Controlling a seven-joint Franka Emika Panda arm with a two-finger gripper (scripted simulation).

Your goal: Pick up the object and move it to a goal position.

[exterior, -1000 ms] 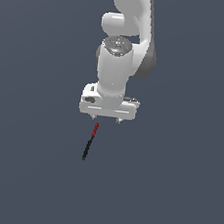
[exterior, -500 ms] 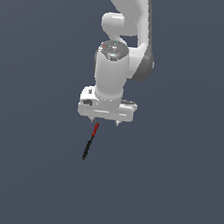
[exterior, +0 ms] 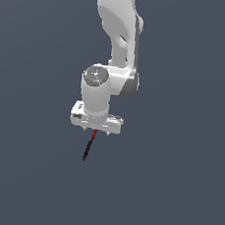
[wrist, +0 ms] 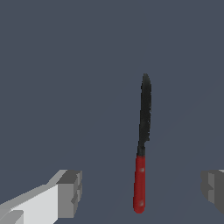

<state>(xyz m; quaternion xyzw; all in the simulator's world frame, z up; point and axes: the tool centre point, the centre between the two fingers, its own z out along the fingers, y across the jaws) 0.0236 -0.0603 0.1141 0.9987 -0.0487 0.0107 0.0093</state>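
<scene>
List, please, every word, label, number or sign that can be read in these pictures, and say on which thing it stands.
None: no readable text shows in either view.
The knife-like object, black with a red end, bears no lettering.
The gripper and the white arm are unmarked.
The grey surface is blank.

Plain dark grey floor (exterior: 27,184); black-red stick (wrist: 142,144) lying flat
</scene>
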